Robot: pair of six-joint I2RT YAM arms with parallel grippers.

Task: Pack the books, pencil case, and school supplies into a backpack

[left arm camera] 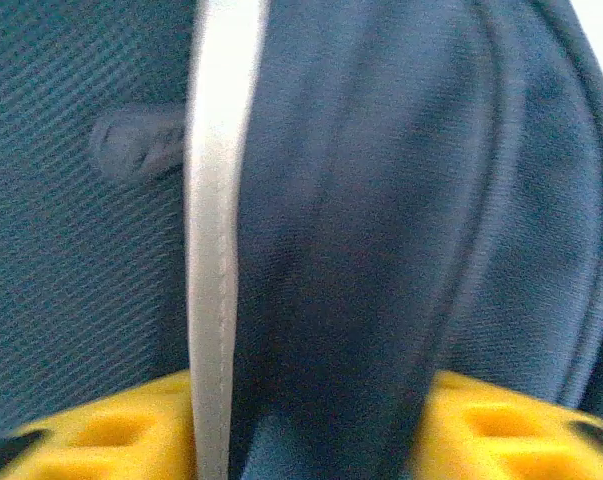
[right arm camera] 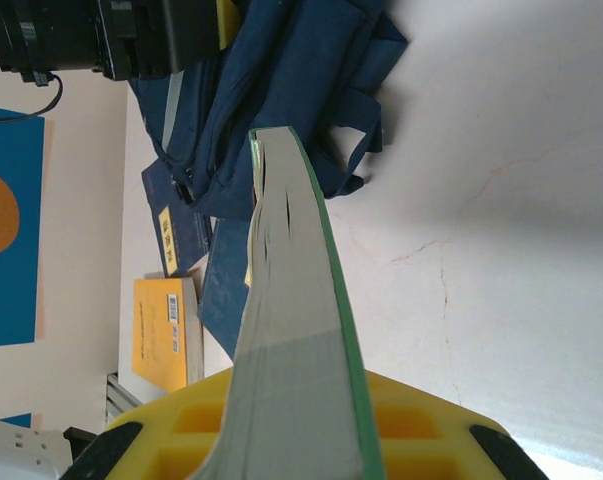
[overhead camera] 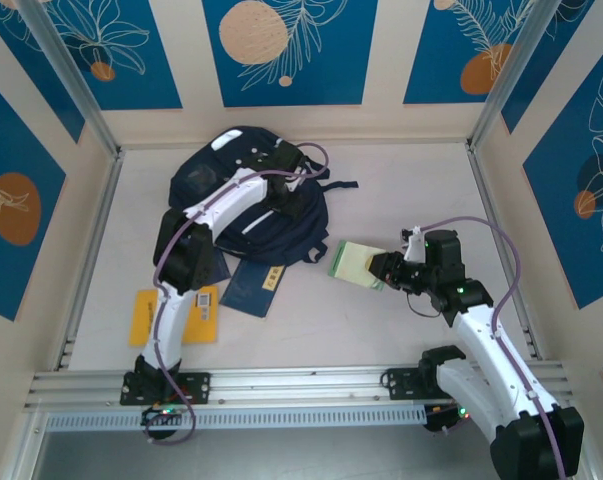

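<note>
The navy backpack (overhead camera: 243,190) lies at the back of the table. My left gripper (overhead camera: 286,162) is over its top, closing on a fold of the backpack fabric (left arm camera: 331,250) beside a white stripe (left arm camera: 216,200). That fold fills the gap between the yellow fingers (left arm camera: 111,435). My right gripper (overhead camera: 386,270) is shut on the pale green pad (overhead camera: 353,263), held edge-on (right arm camera: 291,330) above the table to the right of the backpack. Navy books (overhead camera: 253,285) lie at the backpack's near edge. The orange-yellow book (overhead camera: 176,315) lies further left. The pencil case is out of view.
A metal rail (overhead camera: 301,385) runs along the near edge between the arm bases. Panel walls close in the table on three sides. The pale tabletop (overhead camera: 381,200) lies bare to the right of the backpack.
</note>
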